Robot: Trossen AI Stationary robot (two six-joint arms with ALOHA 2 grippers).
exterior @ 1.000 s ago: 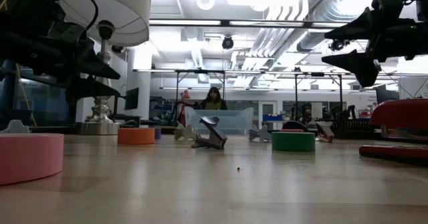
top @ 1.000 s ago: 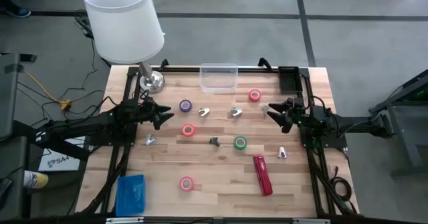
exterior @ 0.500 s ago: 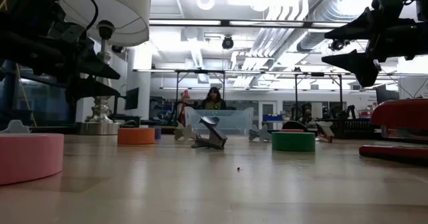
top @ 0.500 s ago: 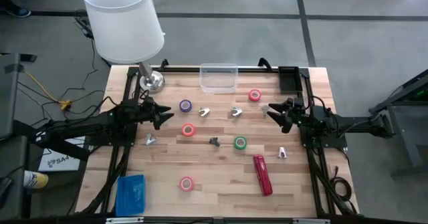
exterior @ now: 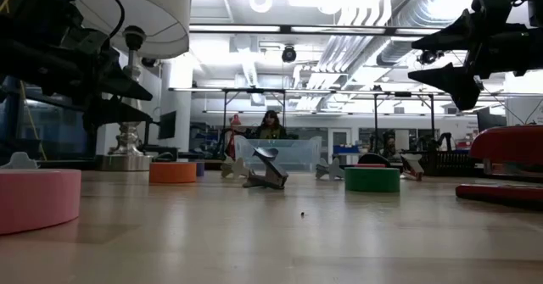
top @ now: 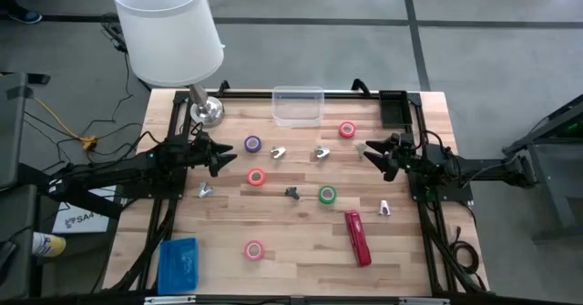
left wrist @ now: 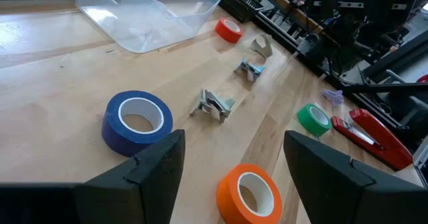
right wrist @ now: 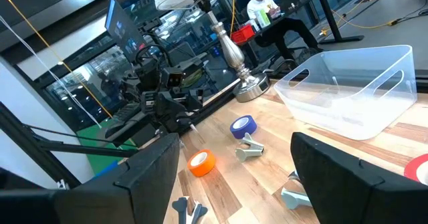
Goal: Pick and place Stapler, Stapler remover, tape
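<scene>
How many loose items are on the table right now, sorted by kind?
Ring-shaped tape rolls: 5, one purple, one green, three red or pink
Small silvery or dark claw-shaped staple removers: 6
Long red stapler: 1
Clear plastic bin: 1
Total: 13

Red stapler (top: 357, 238) flat, five tape rolls (top: 255, 177) scattered
</scene>
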